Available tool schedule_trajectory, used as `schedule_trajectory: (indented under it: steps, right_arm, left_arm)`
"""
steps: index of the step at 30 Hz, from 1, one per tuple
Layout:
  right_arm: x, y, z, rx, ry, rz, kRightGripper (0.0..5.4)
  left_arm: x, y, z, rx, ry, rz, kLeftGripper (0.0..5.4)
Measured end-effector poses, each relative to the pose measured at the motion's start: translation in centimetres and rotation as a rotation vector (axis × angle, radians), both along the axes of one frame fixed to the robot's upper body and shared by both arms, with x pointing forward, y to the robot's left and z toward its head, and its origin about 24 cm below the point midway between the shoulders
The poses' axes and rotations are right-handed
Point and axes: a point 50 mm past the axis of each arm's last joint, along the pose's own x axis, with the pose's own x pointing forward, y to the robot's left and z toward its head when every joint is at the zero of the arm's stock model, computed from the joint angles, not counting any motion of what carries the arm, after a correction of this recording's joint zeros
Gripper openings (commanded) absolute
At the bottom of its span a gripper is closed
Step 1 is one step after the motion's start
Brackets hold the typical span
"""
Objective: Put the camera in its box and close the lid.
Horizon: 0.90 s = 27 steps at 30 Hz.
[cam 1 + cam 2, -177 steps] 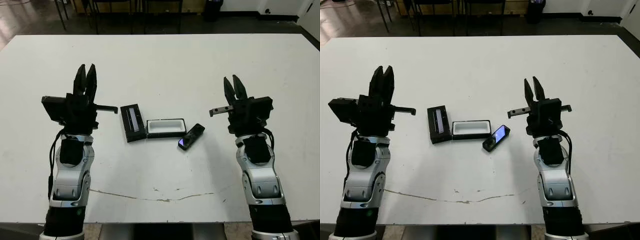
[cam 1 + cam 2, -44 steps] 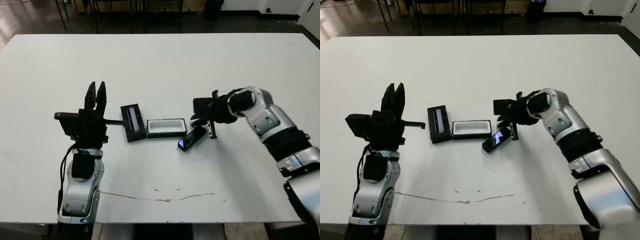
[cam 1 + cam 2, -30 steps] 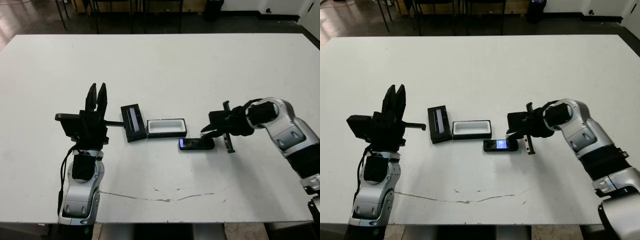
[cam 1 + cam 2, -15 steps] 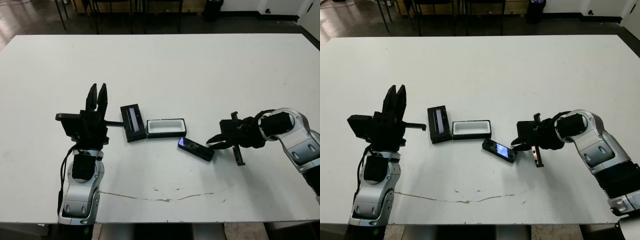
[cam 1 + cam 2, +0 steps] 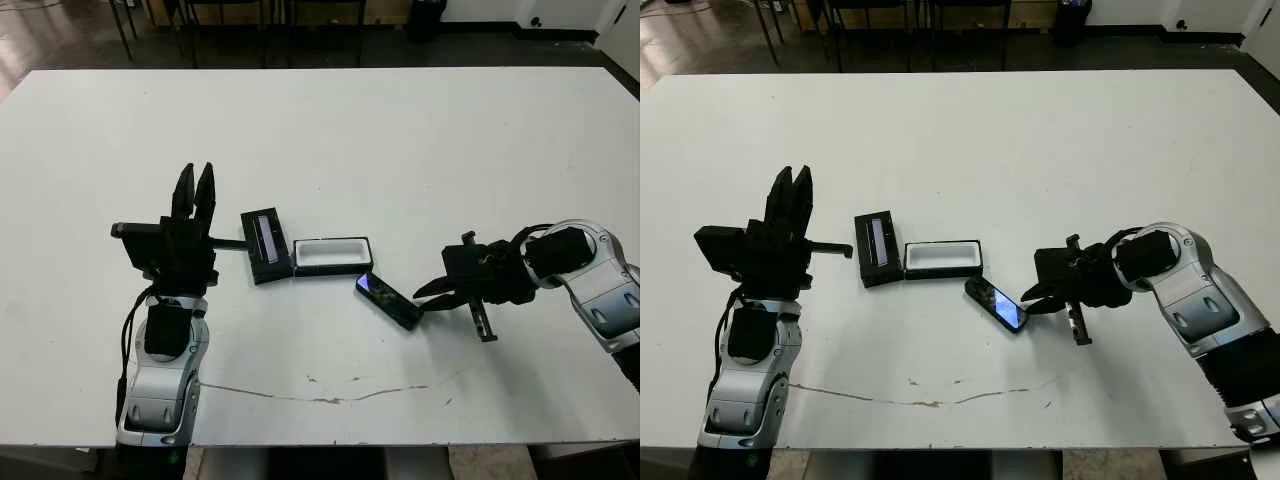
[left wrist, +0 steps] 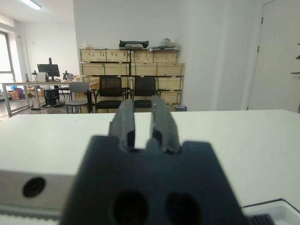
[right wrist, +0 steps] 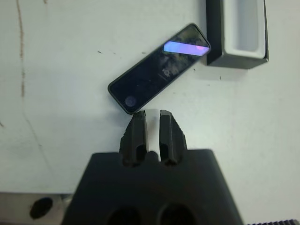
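Note:
The camera [image 5: 388,300], a slim black bar with a blue-purple patch at its box-side end, lies slanted on the table just in front of the box's right corner. The box [image 5: 332,255] is a black tray with white lining, open and empty. The lid [image 5: 265,245], flat and black with a grey strip, lies against the box's left end. My right gripper [image 5: 425,292] lies low and sideways, shut, its tips at the camera's right end [image 7: 159,68]; whether they touch is unclear. My left gripper [image 5: 193,190] points toward the table's far edge, shut, left of the lid, holding nothing.
A thin cracked line [image 5: 330,392] runs across the white table [image 5: 320,130] near its front edge. Chairs, desks and wooden crates [image 6: 131,70] stand beyond the table's far edge in the left wrist view.
The right gripper has come down to the camera, then swept rightward and toward the front. The camera has turned from one slant to the other, its right end now nearer the front. The left arm is still.

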Motion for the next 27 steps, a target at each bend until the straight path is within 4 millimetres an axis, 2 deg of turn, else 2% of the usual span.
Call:
schedule_trajectory:
  steps: [5,9,15,20,23,27]
  right_arm:
    - [0.1,-0.2,0.3,-0.004,-0.046,-0.038,0.00]
    - [0.5,-1.4,0.7,-0.047,-0.213,-0.125,0.00]
    - [0.5,-3.3,3.6,-0.016,-0.476,-0.221,0.00]
    - [-0.9,-3.1,5.4,0.112,-0.556,-0.255,0.00]
    - [-2.0,-2.9,6.3,0.241,-0.546,-0.322,0.00]
    - [-3.7,-2.7,5.3,0.425,-0.429,-0.463,0.00]
  left_arm:
    - [0.0,0.0,0.0,0.001,0.000,-0.001,0.02]
    - [0.0,-0.1,0.0,0.001,-0.001,-0.002,0.02]
    - [0.0,0.0,-0.1,0.002,0.001,0.001,0.02]
    - [-0.1,0.0,-0.1,0.001,0.004,0.000,0.02]
    - [-0.1,0.0,-0.2,0.001,0.004,0.000,0.02]
    - [-0.2,0.1,-0.3,0.001,0.005,0.004,0.02]
